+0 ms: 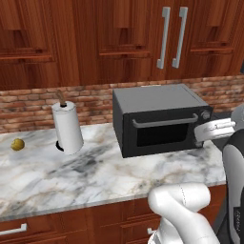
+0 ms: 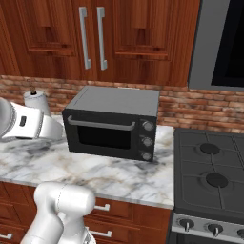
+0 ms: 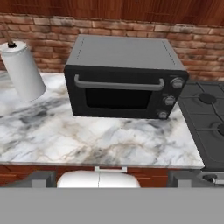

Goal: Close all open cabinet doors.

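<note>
I judge both visible cabinet doors [image 1: 171, 35] closed and flush; finger state cannot be determined from here.

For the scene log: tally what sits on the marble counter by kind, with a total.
Toaster oven: 1
Paper towel roll: 1
Small yellow-green fruit: 1
Total: 3

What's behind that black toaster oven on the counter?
Behind the toaster oven runs a red brick wall, with the wooden cabinet doors above it. The strip of wall and counter directly behind the oven's body is covered by the oven itself.
</note>
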